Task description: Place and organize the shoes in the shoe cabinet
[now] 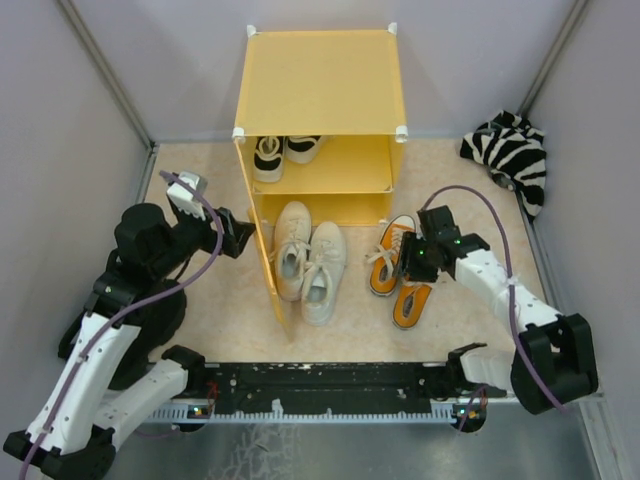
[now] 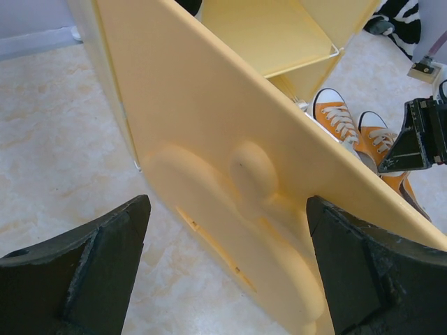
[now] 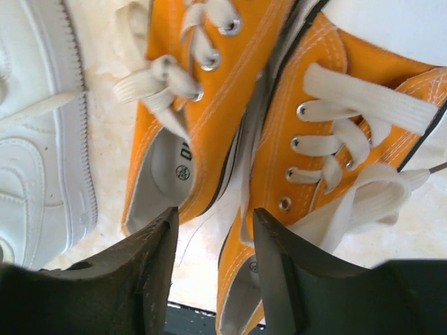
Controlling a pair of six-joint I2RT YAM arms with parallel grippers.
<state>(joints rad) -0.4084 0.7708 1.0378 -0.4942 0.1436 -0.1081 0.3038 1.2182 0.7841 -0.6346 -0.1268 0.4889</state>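
My right gripper (image 3: 214, 216) is hanging with its jaws parted, gripping nothing, right over the orange shoes (image 3: 202, 105). One finger is coming over each shoe, and I cannot tell whether they are touching the canvas. The pair is lying side by side on the table (image 1: 215, 300), right of the middle and in front of the cabinet's (image 1: 320, 80) right side. Just left of them the white shoes (image 1: 305, 260) are lying together before the cabinet's opening, close beside the open door (image 1: 265, 270), which is swinging out from the left side toward the near edge. My left gripper (image 2: 228, 202) is facing that door's outer face with its jaws standing wide, the embossed shape showing between my fingers and nothing in their grip. The black shoes (image 1: 270, 155) are sitting inside the cabinet, on the inner shelf, toward the left of the upper compartment. A zebra-striped bundle (image 1: 510, 155) is lying in the far right corner of the table.
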